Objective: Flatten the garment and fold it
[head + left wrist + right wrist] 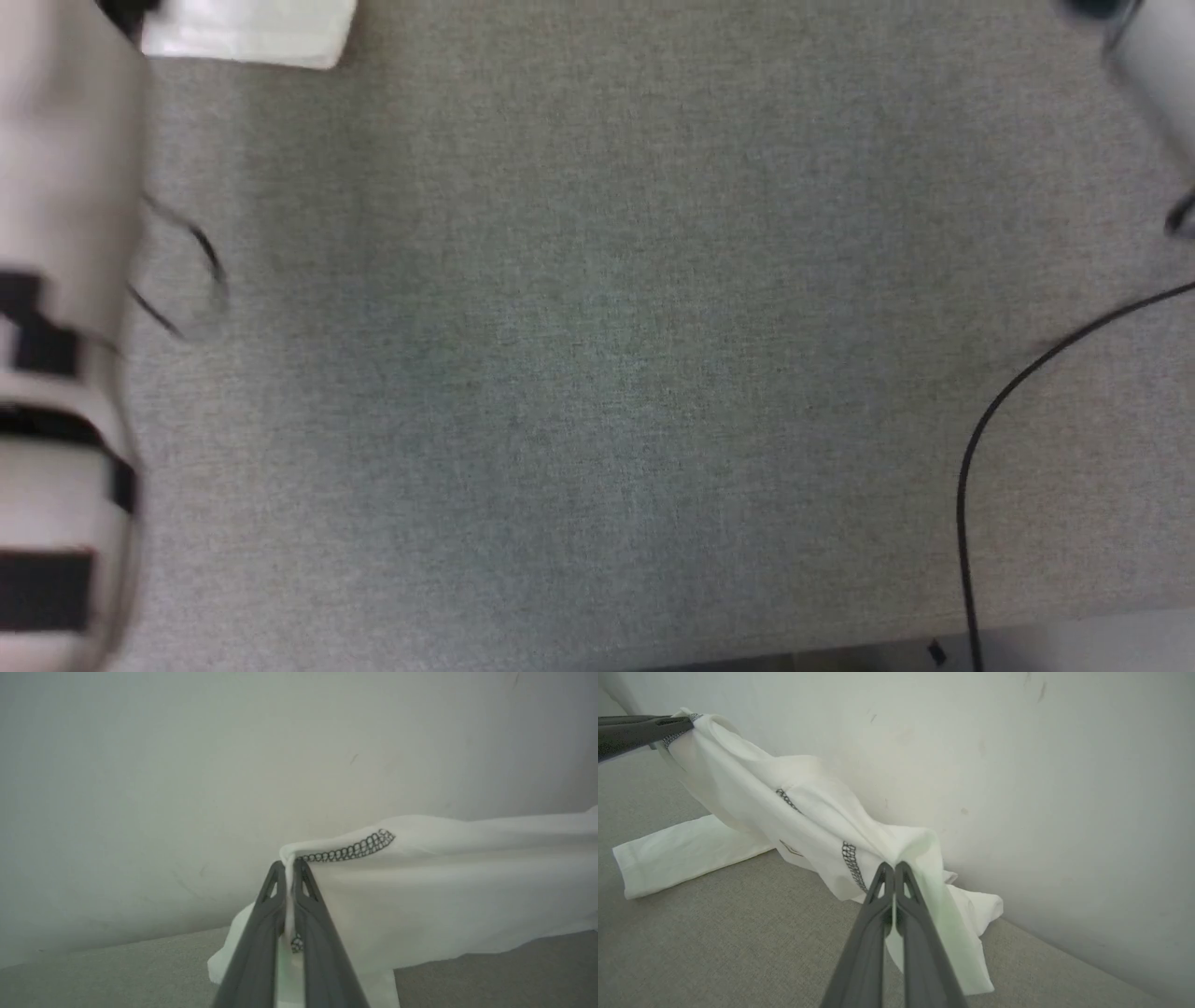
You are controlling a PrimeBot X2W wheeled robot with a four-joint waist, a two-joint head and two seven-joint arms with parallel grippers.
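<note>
Dark fingers (254, 952) of left jaws pinched stitched corner of white thin long-sleeved top (444, 882); right jaws pinched another edge. Top hung bunched over grey fabric tabletop (738, 942), sleeve (682, 854) trailing. Risk: thin edge slipping out, sag setting creases. Long axis ran grip to grip, along pale wall (1041, 788).

Looks like you're in a bare lab or test room: plain scuffed pale wall (1064, 788) on the far side, grey woven work surface (597, 373), loose black cable (971, 467) trailing on the right.
</note>
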